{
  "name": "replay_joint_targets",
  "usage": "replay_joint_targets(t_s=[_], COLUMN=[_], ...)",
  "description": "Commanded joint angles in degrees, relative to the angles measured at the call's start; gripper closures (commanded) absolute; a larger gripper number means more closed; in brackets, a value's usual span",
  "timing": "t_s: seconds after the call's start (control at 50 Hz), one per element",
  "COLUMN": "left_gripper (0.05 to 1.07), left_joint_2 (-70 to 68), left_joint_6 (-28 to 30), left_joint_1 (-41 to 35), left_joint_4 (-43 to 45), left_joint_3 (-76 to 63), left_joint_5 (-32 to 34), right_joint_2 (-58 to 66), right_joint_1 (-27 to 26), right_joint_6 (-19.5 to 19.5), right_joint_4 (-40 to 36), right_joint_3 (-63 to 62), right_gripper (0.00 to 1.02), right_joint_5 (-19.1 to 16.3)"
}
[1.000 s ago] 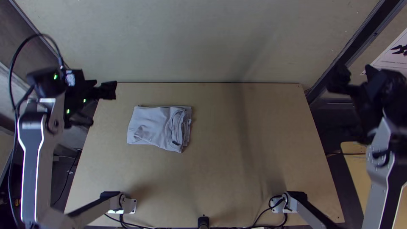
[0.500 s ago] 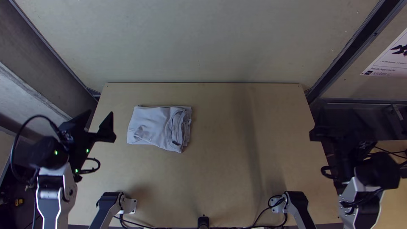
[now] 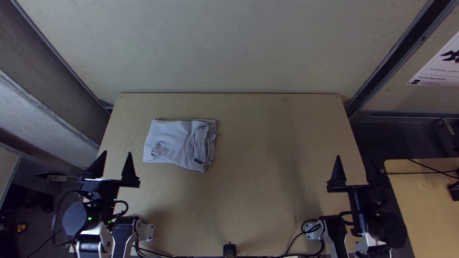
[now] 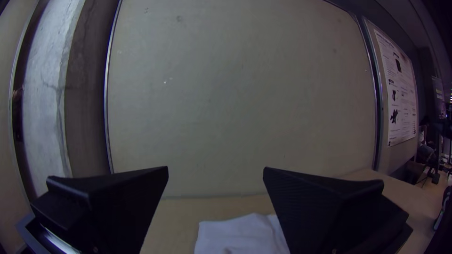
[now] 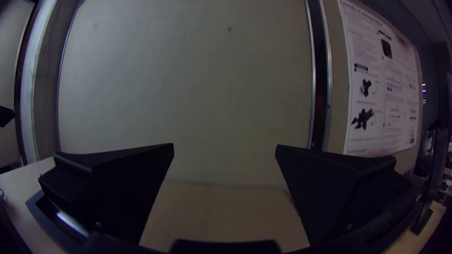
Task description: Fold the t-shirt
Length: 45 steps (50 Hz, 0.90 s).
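I see pale grey t-shirt (image 3: 174, 142) folded into packet on worktop (image 3: 258, 191), one end rumpled; left claw (image 3: 116, 155), right claw (image 3: 356, 159) spread apart.

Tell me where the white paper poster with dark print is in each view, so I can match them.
Top view: poster at the upper right, cut by the picture's edge.
Left wrist view: poster just past the wall panel's edge, on the robot's right.
Right wrist view: poster past that same edge, looking larger.
Shared landmark: that big pale grey panel.
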Motion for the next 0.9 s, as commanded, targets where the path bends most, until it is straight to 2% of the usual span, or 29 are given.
replay_joint_targets(t_s=[0.0,0.06,0.3,0.44,0.88], left_gripper=[0.11,0.11,0.10,0.10,0.10], left_joint_2=[-3.2,-3.2,-3.2,-3.2,-3.0], left_joint_6=[-1.0,-3.0,-3.4,-3.8,-3.7], left_joint_1=[1.0,2.0,3.6,4.0,4.5], left_joint_4=[2.4,3.6,13.3,12.4,12.3], left_joint_3=[-6.5,-8.4,-20.6,-23.4,-24.8], left_joint_5=[-0.4,-0.5,-0.4,-0.4,-0.5], right_joint_2=[-0.5,-0.5,-0.5,0.0,-0.2], right_joint_1=[-0.2,-0.1,0.0,1.4,0.2], right_joint_6=[0.3,0.5,0.3,0.7,0.3], right_joint_4=[0.9,2.8,21.7,18.3,18.7], right_joint_3=[-5.0,-8.6,-26.5,-29.5,-29.5], right_gripper=[0.03,0.03,0.03,0.03,0.03], right_joint_5=[-0.2,-0.2,-0.2,-0.4,-0.5])
